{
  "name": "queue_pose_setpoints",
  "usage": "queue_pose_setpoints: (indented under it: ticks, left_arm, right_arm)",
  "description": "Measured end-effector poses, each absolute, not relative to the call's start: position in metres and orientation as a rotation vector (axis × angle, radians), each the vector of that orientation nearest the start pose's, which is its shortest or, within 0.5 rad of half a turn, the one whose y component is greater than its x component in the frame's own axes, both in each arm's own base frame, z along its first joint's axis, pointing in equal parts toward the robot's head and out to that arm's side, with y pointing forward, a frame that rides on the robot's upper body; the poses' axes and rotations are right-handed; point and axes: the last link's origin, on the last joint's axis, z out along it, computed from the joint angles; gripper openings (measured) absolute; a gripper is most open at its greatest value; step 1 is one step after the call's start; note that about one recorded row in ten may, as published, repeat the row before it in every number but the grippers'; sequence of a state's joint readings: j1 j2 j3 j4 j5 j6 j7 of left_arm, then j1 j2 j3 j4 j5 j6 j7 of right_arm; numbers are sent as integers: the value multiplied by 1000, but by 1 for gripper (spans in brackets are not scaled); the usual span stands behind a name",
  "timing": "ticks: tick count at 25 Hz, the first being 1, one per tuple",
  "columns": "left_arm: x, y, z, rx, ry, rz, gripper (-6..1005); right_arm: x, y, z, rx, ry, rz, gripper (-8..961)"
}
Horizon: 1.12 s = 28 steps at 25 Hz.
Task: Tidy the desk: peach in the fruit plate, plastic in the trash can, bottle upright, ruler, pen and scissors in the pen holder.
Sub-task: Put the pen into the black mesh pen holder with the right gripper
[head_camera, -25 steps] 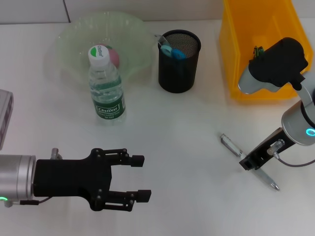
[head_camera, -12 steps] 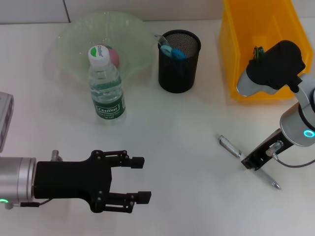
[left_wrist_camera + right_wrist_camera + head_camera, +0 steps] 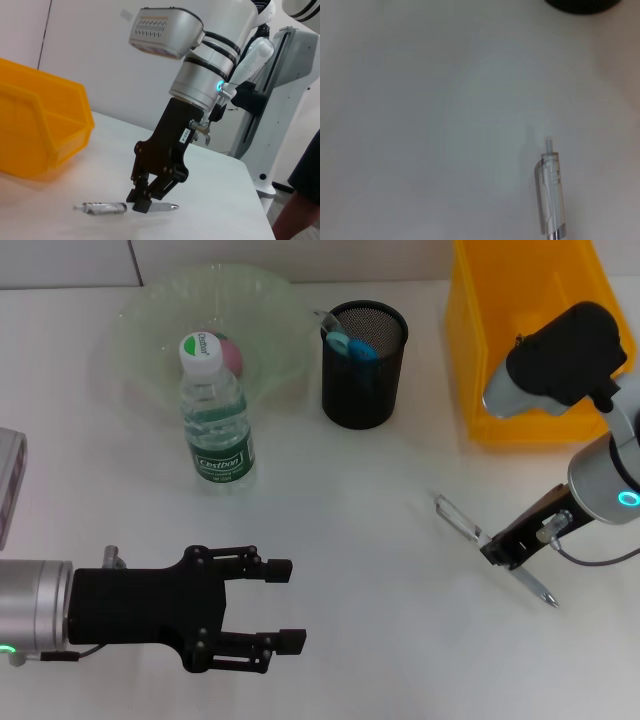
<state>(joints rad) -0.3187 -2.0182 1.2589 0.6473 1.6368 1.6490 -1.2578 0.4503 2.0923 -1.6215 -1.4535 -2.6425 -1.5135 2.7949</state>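
Observation:
A clear pen [image 3: 462,520] with a silver tip lies slanted low over the white desk at the right, and my right gripper [image 3: 500,548] is shut on its middle. In the left wrist view the same right gripper [image 3: 142,202] pinches the pen [image 3: 105,207] close to the desk. Only the pen's clip end [image 3: 551,195] appears in the right wrist view. My left gripper [image 3: 285,602] hangs open at the front left, holding nothing. The bottle [image 3: 215,415] stands upright. A peach [image 3: 232,355] lies in the green fruit plate [image 3: 150,310]. The black mesh pen holder [image 3: 364,363] holds blue-handled scissors [image 3: 352,345] and a clear ruler [image 3: 325,318]. The bottle is plastic.
The yellow trash can [image 3: 530,340] stands at the back right, partly behind my right arm. A grey device [image 3: 8,480] sits at the left edge. Bare white desk lies between the two grippers and in front of the pen holder.
My right gripper has shifted a little left and toward the back, carrying the pen with it. The left arm has stayed still.

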Motion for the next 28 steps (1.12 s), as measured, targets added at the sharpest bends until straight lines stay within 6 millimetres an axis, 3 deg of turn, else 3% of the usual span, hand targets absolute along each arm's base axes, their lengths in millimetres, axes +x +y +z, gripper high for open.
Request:
queue_pose_setpoints:
  ticks: [3, 4, 5, 6, 7, 8, 9, 10, 11, 12, 13, 14, 17, 19, 20, 21, 22, 24, 28]
  left_arm:
    - [-271, 248, -33, -3016, -518, -802, 784]
    - [-271, 248, -32, -3015, -518, -804, 784]
    - [-271, 248, -32, -3013, -518, -807, 784]
    - [-271, 248, -31, -3011, -518, -811, 784]
    - [-271, 248, -31, -3011, -518, -811, 784]
    - [-271, 248, -31, -3011, -518, -812, 784]
    - [-271, 248, -31, -3011, -518, -814, 784]
    - [-271, 248, -31, -3010, -518, -815, 784]
    - [-271, 249, -30, -3005, -518, -819, 784]
    - [-271, 249, -30, -3005, -518, -819, 784]
    - [-270, 249, -30, -3000, -518, -824, 784]
    - [-270, 250, -30, -2996, -518, -826, 784]
    - [-269, 251, -30, -2994, -514, -828, 784]
    - [-268, 252, -30, -2992, -511, -831, 784]
    - [-268, 252, -29, -2992, -510, -832, 784]
    - [-268, 253, -29, -2991, -508, -833, 784]
    - [-268, 253, -29, -2991, -508, -833, 784]
    - [-268, 254, -29, -2987, -507, -832, 784]
    - [-268, 256, -27, -2975, -506, -836, 784]
  right_arm:
    - [188, 318, -19, -2528, 1070, -459, 125]
    - [182, 322, -2, -2549, 1077, -299, 125]
    - [182, 322, -2, -2549, 1077, -299, 125]
    - [178, 325, 19, -2558, 1075, -117, 125]
    - [178, 325, 19, -2558, 1075, -117, 125]
    - [177, 327, 31, -2559, 1066, -20, 125]
    - [177, 330, 58, -2547, 1038, 239, 125]
    - [177, 330, 58, -2547, 1038, 239, 125]
    - [178, 337, 75, -2516, 1001, 510, 125]
    - [178, 337, 75, -2516, 1001, 510, 124]
    - [180, 340, 80, -2497, 983, 624, 124]
    - [187, 352, 80, -2435, 950, 855, 124]
    - [193, 367, 70, -2369, 895, 995, 124]
    - [196, 390, 40, -2314, 797, 1101, 124]
    - [196, 390, 40, -2314, 797, 1101, 124]
    - [194, 400, 20, -2300, 750, 1137, 124]
    - [194, 400, 20, -2300, 750, 1137, 124]
    - [192, 411, -4, -2276, 686, 1114, 124]
    - [191, 420, -23, -2249, 633, 1030, 124]
